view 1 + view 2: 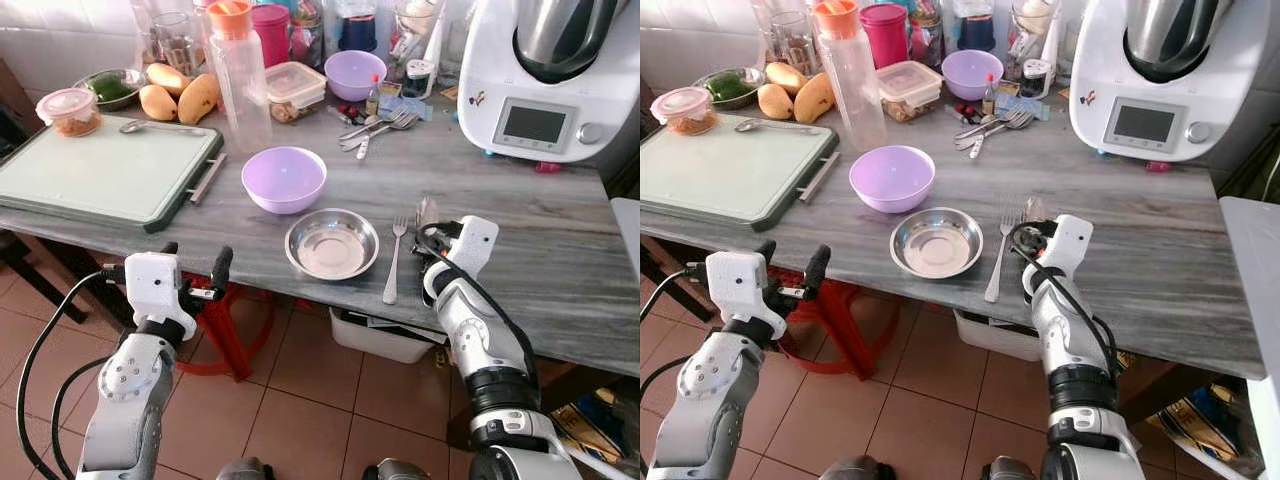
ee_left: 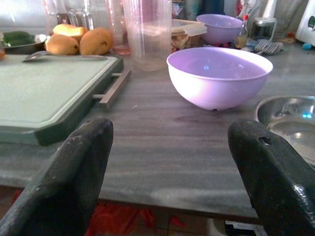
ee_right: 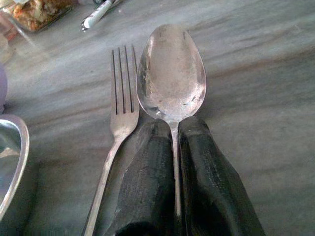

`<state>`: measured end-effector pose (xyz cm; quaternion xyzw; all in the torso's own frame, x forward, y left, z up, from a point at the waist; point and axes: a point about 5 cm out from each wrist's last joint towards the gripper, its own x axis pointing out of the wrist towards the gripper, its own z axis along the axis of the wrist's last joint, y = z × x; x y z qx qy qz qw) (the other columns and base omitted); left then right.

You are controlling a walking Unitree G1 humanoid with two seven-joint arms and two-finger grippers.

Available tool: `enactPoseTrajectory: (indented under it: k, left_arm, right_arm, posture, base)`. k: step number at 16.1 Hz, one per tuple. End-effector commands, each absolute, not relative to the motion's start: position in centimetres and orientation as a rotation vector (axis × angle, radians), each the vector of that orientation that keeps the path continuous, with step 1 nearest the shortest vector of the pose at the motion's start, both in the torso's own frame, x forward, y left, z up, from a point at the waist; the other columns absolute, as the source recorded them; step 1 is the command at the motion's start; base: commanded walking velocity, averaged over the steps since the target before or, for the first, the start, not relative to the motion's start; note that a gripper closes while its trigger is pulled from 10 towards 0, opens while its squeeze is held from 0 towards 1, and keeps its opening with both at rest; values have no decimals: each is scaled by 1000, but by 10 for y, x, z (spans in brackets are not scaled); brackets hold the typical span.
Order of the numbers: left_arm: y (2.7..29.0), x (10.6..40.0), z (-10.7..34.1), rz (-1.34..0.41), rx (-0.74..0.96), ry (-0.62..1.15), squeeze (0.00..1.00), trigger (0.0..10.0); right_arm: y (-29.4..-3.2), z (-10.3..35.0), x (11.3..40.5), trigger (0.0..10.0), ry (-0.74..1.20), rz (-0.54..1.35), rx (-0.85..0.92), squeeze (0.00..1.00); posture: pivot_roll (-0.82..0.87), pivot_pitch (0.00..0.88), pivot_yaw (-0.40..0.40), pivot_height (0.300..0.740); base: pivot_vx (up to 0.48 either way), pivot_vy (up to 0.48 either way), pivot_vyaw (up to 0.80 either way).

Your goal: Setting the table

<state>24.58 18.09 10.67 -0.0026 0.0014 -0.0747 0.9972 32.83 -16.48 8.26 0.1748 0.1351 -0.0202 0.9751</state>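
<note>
Presently a metal spoon [image 3: 171,73] is pinched by its thin handle in the right gripper [image 3: 173,129], just beside the fork [image 1: 393,262] on the table [image 1: 560,250]; judged light, stiff, slippery. The left gripper [image 2: 167,162] is held spread.

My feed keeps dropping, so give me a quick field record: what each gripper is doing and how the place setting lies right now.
right gripper: fingers shut on the spoon, over the table just right of the fork
left gripper: fingers open, holding nothing, in front of the table edge
fork: flat on the table, right of the metal bowl
metal bowl: near the front edge, upright
purple bowl: behind the metal bowl
cutting board: on the left end of the table
</note>
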Motion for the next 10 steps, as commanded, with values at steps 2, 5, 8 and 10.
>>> enactPoseTrajectory:
  k: [2,5,8,10]
  left_arm:
    - [178,246,112,-171,2,-10,0,10000]
    - [178,247,112,-173,2,-8,0,10000]
    - [177,248,112,-172,2,-7,0,10000]
    - [176,248,112,-171,1,-4,0,10000]
  right_arm:
    - [-160,84,326,10000,276,-30,356,0]
    - [-162,79,320,10000,298,-44,349,0]
    - [-164,75,318,10000,317,-60,314,0]
    - [-169,76,319,10000,315,-82,306,0]
  posture:
    - [23,31,29,740]
    - [21,29,27,740]
    - [21,29,24,740]
    - [22,28,24,740]
  base:
    - [0,0,0]
    - [0,0,0]
    - [0,0,0]
    - [0,0,0]
